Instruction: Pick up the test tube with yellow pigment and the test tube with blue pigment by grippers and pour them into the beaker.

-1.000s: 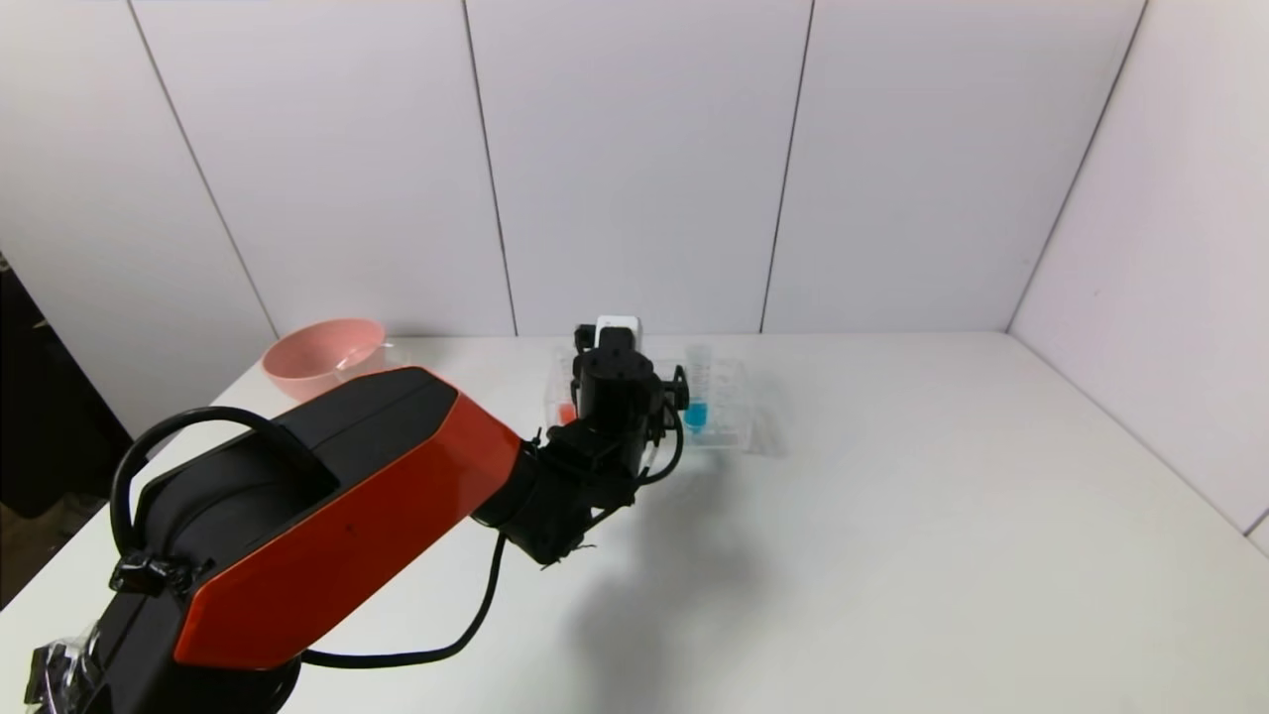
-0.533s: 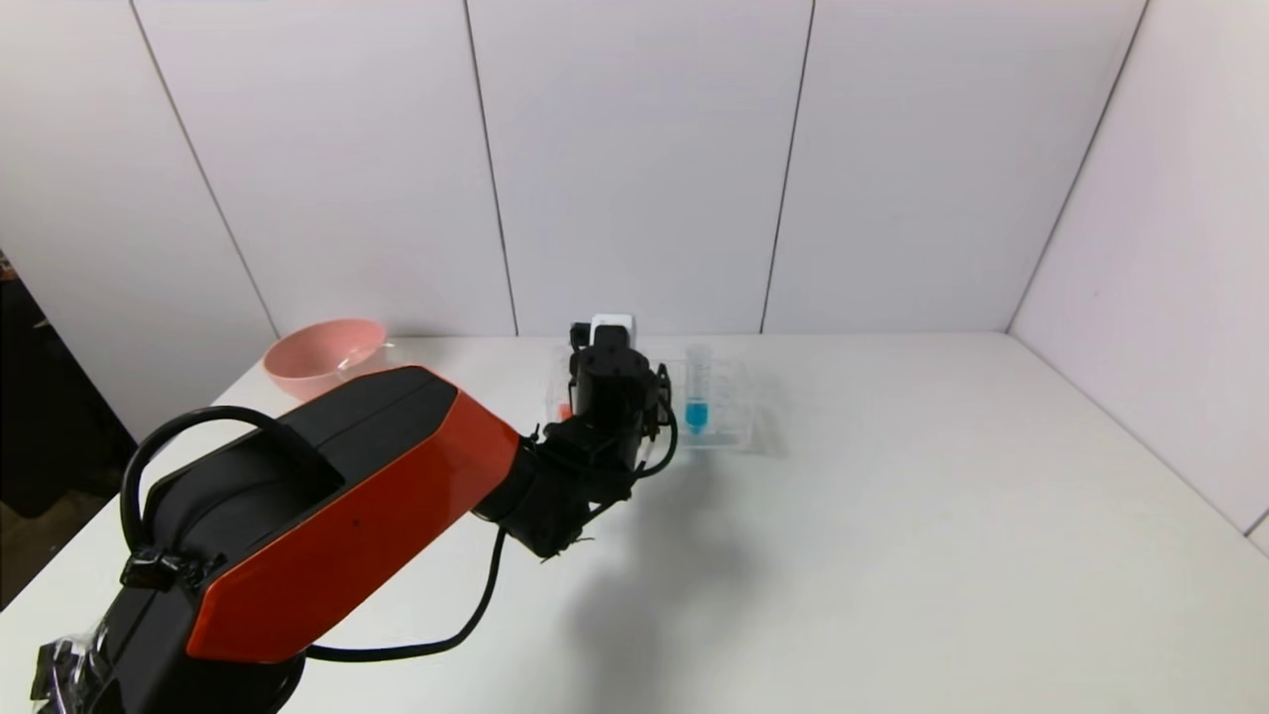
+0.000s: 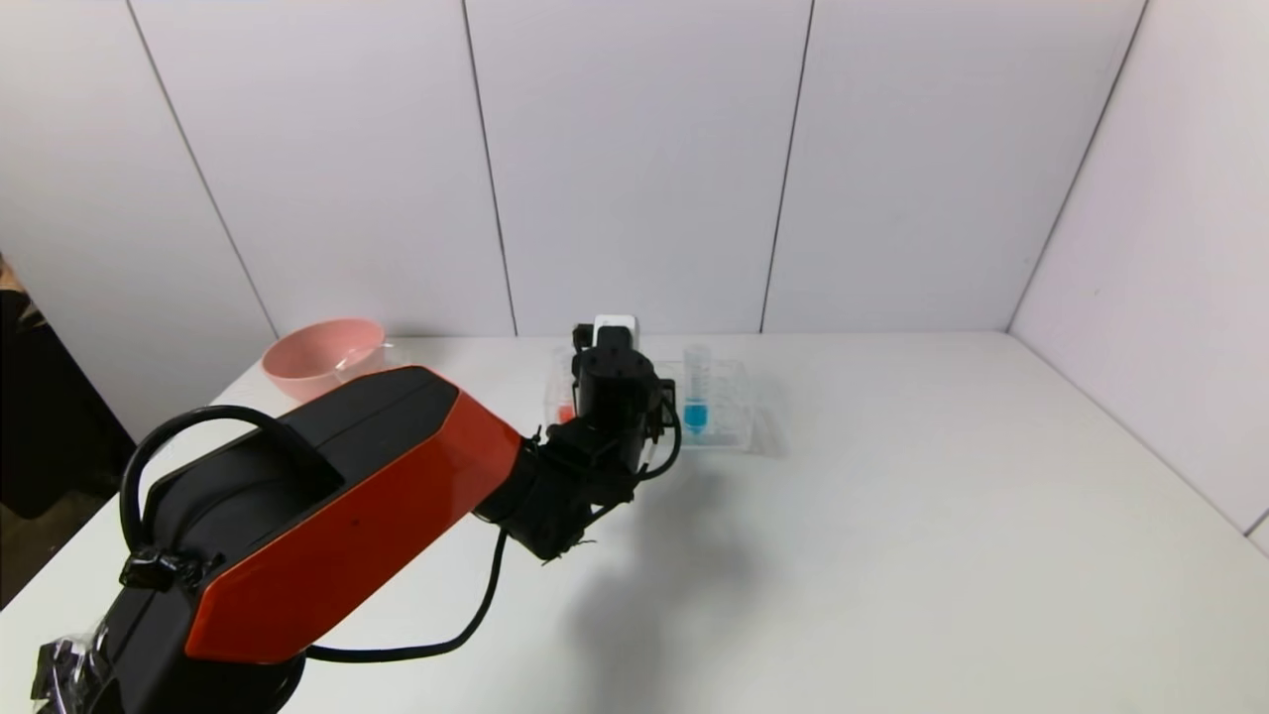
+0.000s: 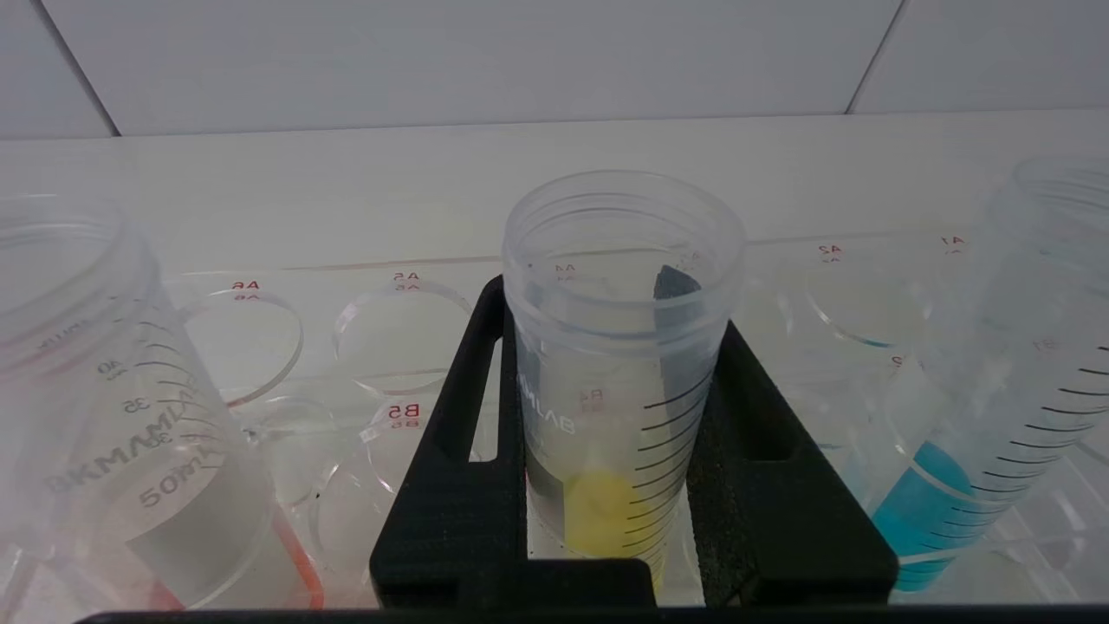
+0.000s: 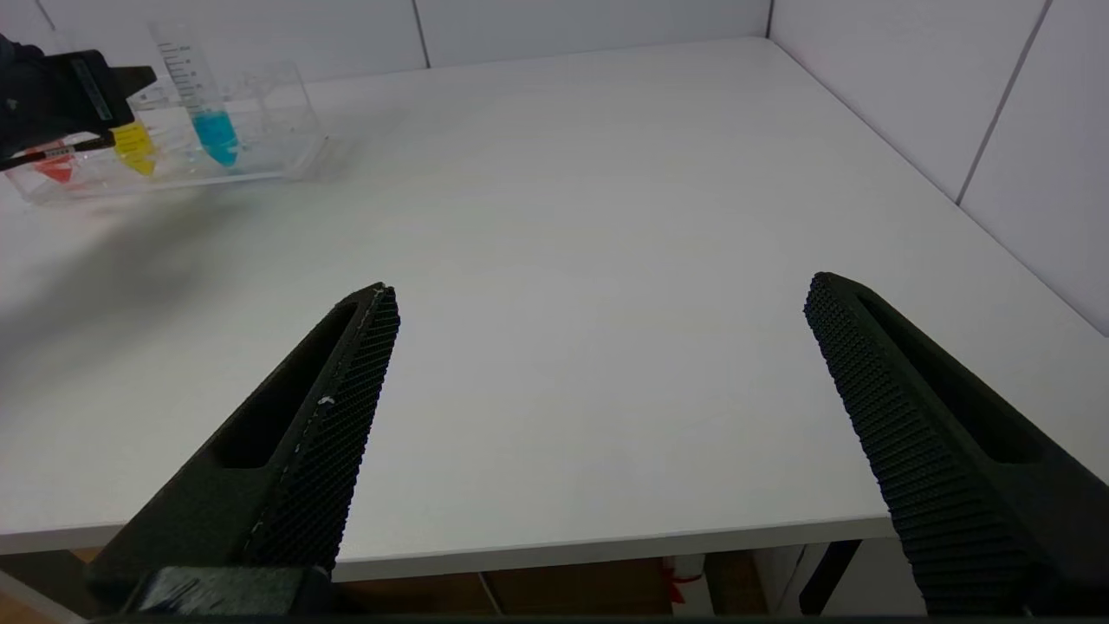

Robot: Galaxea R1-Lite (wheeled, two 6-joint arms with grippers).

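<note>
My left gripper (image 4: 611, 316) is shut on the test tube with yellow pigment (image 4: 619, 364), which stands upright in the clear rack (image 4: 398, 329); a black finger presses each side. In the head view the left gripper (image 3: 615, 382) hides that tube. The test tube with blue pigment (image 4: 979, 416) (image 3: 696, 397) stands in the rack just beside it. A faint clear shape next to the pink bowl looks like the beaker (image 3: 385, 355). My right gripper (image 5: 598, 290) hangs open and empty over the table's near edge.
A tube with red-orange liquid (image 4: 130, 433) stands in the rack on the yellow tube's other side. The pink bowl (image 3: 322, 355) sits at the back left. The white table (image 3: 892, 516) runs to the walls behind and on the right.
The left gripper has closed on the yellow tube. The blue tube and the bowl have not moved.
</note>
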